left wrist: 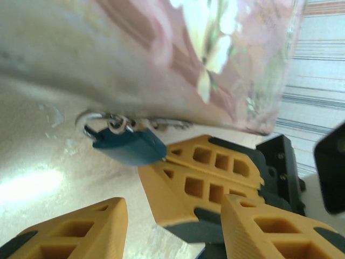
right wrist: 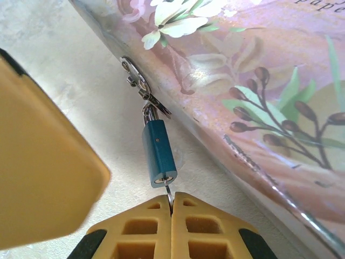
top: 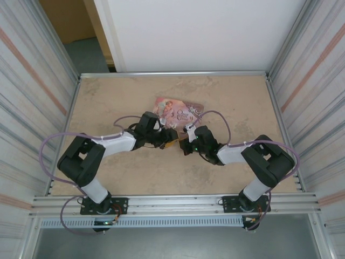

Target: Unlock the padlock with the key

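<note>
The blue padlock (right wrist: 159, 154) lies on the desk (right wrist: 64, 65) beside the pink illustrated tin (right wrist: 259, 81), its shackle hooked through the tin's metal clasp (right wrist: 141, 86). The right fingers (right wrist: 145, 226) are pressed together, pinching the key (right wrist: 169, 195), whose blade sits in the keyhole. The left fingers (left wrist: 91, 229) stand spread, gripping nothing, both to one side of the right fingers and near the padlock.

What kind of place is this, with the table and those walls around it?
Probably a purpose-built robot test cell, not a home: ribbed white panel walls box in the beige tabletop, and a silvery aluminium rail at its near edge carries the bolted-down black-and-white left arm and right arm.
</note>
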Controlling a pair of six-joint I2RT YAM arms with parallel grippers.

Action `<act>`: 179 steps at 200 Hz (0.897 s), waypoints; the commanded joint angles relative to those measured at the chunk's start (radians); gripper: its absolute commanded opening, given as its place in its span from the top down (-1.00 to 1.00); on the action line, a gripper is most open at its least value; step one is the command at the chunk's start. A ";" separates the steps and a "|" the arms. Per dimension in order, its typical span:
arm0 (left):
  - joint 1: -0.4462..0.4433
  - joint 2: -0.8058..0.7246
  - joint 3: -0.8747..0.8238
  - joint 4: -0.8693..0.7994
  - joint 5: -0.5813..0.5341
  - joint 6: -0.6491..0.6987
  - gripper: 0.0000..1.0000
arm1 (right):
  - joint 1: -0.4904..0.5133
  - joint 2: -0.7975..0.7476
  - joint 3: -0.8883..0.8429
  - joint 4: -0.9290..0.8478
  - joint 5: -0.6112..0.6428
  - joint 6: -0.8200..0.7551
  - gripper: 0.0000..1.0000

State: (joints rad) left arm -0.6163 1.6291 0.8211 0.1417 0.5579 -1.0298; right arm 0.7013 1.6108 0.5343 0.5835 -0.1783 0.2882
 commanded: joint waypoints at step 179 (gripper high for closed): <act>0.183 -0.633 -0.389 -0.066 -0.212 -0.157 -0.12 | -0.025 -0.006 0.203 -0.331 -0.170 0.337 1.00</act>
State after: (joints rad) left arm -0.4419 1.0462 0.4870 0.0517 0.4076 -1.0981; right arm 0.6785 1.6173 0.7090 0.2874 -0.3122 0.5205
